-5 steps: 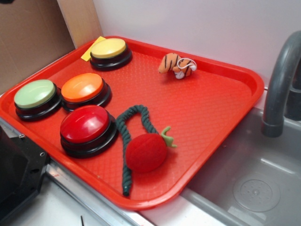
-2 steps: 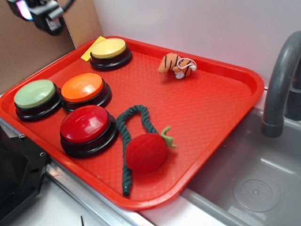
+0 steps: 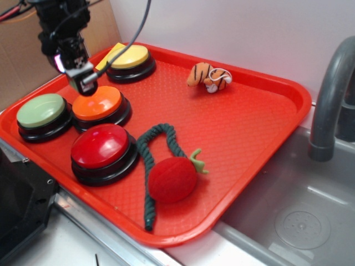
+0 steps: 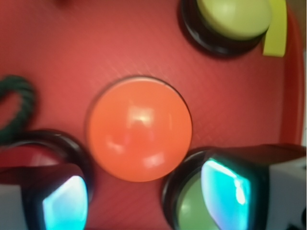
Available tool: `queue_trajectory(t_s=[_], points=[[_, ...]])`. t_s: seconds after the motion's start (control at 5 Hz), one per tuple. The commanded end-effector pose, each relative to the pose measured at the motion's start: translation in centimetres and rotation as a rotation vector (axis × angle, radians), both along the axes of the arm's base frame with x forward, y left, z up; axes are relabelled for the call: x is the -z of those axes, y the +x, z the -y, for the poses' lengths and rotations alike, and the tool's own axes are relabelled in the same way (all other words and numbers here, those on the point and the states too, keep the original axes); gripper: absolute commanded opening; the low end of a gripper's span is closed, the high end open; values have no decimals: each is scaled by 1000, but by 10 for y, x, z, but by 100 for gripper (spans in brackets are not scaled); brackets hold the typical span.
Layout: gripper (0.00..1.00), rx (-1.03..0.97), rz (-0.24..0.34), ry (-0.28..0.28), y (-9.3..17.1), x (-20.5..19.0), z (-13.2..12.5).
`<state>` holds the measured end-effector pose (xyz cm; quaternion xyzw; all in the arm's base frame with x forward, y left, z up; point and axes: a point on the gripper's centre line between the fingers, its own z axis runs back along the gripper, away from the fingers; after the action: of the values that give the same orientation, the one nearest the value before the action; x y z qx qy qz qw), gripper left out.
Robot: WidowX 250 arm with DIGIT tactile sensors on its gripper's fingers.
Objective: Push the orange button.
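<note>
At the near edge of the red tray [image 3: 266,166], a red plush strawberry [image 3: 173,178] and a dark green rope [image 3: 148,160] are seen, with the red button [image 3: 101,147] just beside them on the left. Behind the red button, the orange button [image 3: 97,103] is found in the left half of the tray, between the green button [image 3: 40,110] and open tray floor; it is placed upright, dome upward, so that it can be pressed from above. The gripper [image 3: 84,82] is held above the far left rim of the orange dome, apparently lined up for a downward push. In the wrist view the orange button [image 4: 139,129] is framed between the two fingers [image 4: 225,187], which are spread apart with nothing held; contact with the dome cannot be confirmed. The press is judged not yet made, and a short descent seems to be called for, with a slight risk of the green button being grazed. Farther back, the yellow button [image 3: 128,57] and a small tiger toy [image 3: 209,77] are set near the far rim, and a grey faucet [image 3: 331,100] is seen at the right
</note>
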<state>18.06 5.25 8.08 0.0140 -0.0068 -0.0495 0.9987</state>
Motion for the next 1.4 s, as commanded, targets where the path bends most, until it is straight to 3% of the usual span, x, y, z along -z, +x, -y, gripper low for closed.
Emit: queue_trajectory(t_s=[0.0,0.6,1.2], points=[[100,12,-4,-3,9,14,-7],[100,38,-33,4,11,27,-3],[100,18,55,35,14,-33,6]])
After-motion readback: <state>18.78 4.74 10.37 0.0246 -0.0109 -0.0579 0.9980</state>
